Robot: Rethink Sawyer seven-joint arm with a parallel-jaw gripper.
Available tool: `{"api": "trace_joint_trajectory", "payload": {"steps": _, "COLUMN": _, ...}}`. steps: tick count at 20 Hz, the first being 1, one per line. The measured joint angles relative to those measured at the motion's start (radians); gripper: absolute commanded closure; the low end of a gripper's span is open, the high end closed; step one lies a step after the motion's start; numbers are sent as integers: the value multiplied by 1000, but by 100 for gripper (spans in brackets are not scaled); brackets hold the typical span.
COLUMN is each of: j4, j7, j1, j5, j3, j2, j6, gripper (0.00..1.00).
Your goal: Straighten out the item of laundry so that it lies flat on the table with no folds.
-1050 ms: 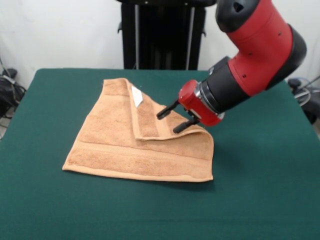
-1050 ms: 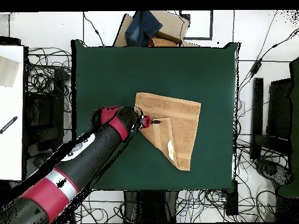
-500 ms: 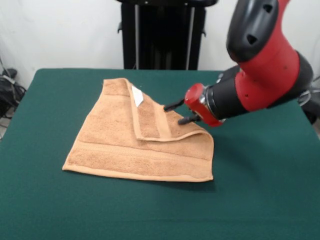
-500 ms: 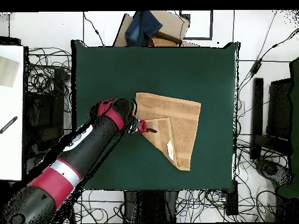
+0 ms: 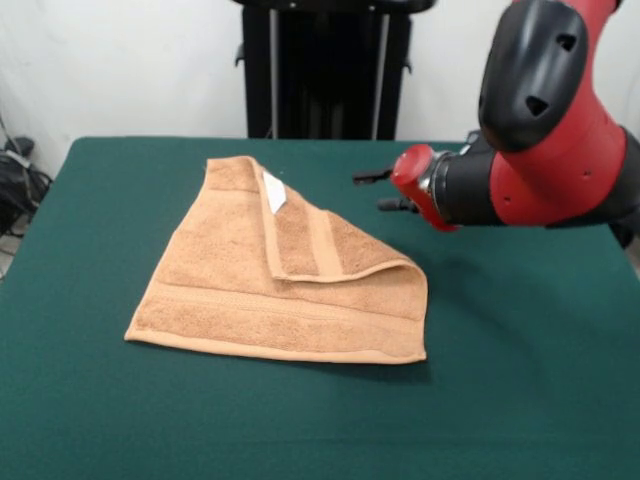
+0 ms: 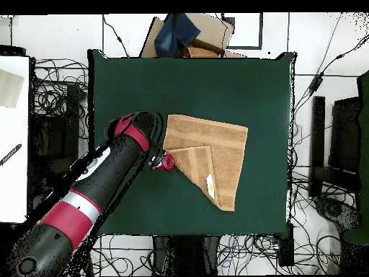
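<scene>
The towel (image 5: 285, 285) is tan terry cloth with woven border bands, and it is not flat: one corner is folded over onto the body, making a triangular flap with a rounded fold edge along the side next to the gripper (image 5: 378, 190). A small white tag (image 5: 273, 192) shows on the flap near the towel's far corner in the front view. The towel (image 6: 212, 155) lies near the middle of the table (image 6: 130, 86), a little toward the side away from the arm (image 6: 94, 191).

In the front view its longest straight edge is the near one, running almost level across the picture and dipping slightly toward the gripper's side; the far corner by the tag forms a peak. From overhead the outline tapers from that wide edge to a point at the tag end.

The gripper's two dark fingers (image 5: 371, 176) stand slightly apart, pointing sideways at the towel, with nothing between them. They hang above the table just beside the towel's folded edge, not touching it.

A second ago the fingertips were down on the fold's edge, angled downward; since then the gripper has lifted, drawn back off the cloth and levelled out. The towel's shape and place have not changed.
</scene>
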Motion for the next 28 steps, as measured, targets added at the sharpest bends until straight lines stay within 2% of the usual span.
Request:
{"api": "trace_joint_trajectory", "payload": {"steps": 6, "j4": 0, "j7": 0, "j1": 0, "j5": 0, "j3": 0, "j2": -19, "j6": 0, "gripper": 0}}
{"api": "trace_joint_trajectory", "payload": {"steps": 16, "j4": -1, "j7": 0, "j1": -7, "j5": -13, "j3": -1, "j2": -115, "j6": 0, "gripper": 0}}
{"api": "trace_joint_trajectory", "payload": {"steps": 28, "j4": -56, "j7": 0, "j1": -29, "j5": -13, "j3": -1, "j2": -114, "j6": 0, "gripper": 0}}
